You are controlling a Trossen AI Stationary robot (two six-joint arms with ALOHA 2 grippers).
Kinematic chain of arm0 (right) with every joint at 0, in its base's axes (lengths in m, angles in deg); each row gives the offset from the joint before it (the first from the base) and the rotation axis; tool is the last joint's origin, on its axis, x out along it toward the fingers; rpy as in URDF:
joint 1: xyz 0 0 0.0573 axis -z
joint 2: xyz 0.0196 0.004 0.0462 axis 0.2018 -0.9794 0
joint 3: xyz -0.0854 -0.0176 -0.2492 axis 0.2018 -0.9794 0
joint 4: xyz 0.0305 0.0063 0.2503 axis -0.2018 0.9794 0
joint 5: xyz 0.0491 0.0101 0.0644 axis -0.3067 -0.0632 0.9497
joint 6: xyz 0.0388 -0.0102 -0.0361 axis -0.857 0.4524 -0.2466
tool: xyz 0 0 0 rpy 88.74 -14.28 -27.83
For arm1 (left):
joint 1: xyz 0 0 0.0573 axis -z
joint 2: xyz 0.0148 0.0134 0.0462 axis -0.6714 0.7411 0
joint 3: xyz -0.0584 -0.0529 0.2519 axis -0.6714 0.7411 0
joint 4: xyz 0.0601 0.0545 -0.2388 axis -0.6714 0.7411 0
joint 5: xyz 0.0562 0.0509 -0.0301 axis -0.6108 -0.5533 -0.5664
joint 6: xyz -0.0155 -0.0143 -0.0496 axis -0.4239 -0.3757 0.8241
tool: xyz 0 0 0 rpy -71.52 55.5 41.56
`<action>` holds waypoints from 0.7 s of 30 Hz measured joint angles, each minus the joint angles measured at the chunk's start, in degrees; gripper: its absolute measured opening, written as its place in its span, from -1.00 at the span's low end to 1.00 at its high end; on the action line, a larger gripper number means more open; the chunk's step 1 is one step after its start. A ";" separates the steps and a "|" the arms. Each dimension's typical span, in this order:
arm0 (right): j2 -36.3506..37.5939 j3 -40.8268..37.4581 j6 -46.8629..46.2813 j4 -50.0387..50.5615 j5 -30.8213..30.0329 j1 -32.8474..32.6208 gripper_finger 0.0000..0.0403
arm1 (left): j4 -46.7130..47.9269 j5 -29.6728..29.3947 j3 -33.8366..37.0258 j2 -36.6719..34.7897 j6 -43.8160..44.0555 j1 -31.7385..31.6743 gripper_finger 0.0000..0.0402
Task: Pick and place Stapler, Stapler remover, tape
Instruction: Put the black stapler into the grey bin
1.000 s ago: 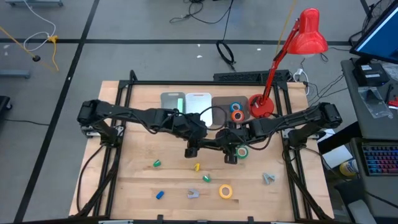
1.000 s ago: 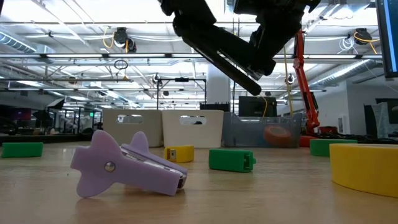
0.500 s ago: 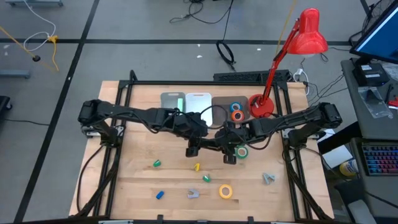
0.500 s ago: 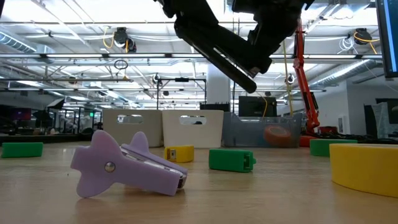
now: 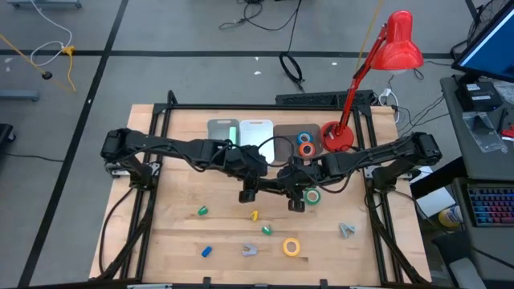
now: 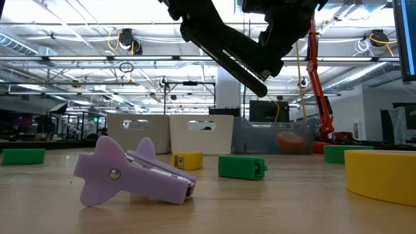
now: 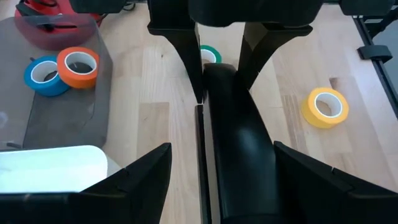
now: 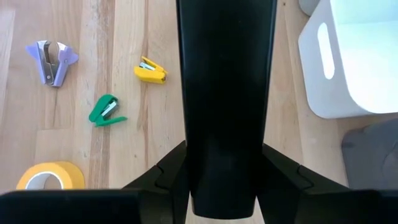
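A long black stapler [image 5: 273, 190] hangs in the air over the table's middle, between my two grippers, and looks tilted in the low view [image 6: 227, 52]. My right gripper [image 5: 295, 199] is shut on one end of it. My left gripper [image 7: 222, 149] is open, with a finger on either side of the other end and bare table showing in the gap. The yellow tape roll [image 5: 291, 246] and the green one [image 5: 312, 195] lie flat on the table. The blue [image 7: 43, 74] and orange [image 7: 78, 62] rolls sit in the grey tray [image 5: 287, 136]. Two purple staple removers [image 5: 249, 250] [image 5: 347, 230] lie near the front. My right gripper pinches the black stapler between its two fingers [image 8: 171, 171], one on each long side near its end [image 8: 225, 155]. It comes steeply down from the table's right, and the stapler sticks straight out ahead of the fingers. The stapler is lifted clear of the table and tilted.
Small staplers lie on the table: green [image 5: 202, 211], yellow [image 5: 254, 215], green [image 5: 267, 230] and blue [image 5: 206, 250]. A white bin [image 5: 255, 132] and a green-lit bin [image 5: 223, 131] stand at the far edge. A red desk lamp [image 5: 337, 135] stands beside the tray.
The black stapler and the right gripper have barely moved; the low view shows the stapler's lower end at about the same height as a second ago. Nothing on the table has moved.
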 joint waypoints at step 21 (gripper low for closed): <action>0.00 -0.09 -0.43 -1.61 -0.02 0.02 -0.35 | 1.20 1.01 0.00 -0.09 0.08 -0.09 -0.30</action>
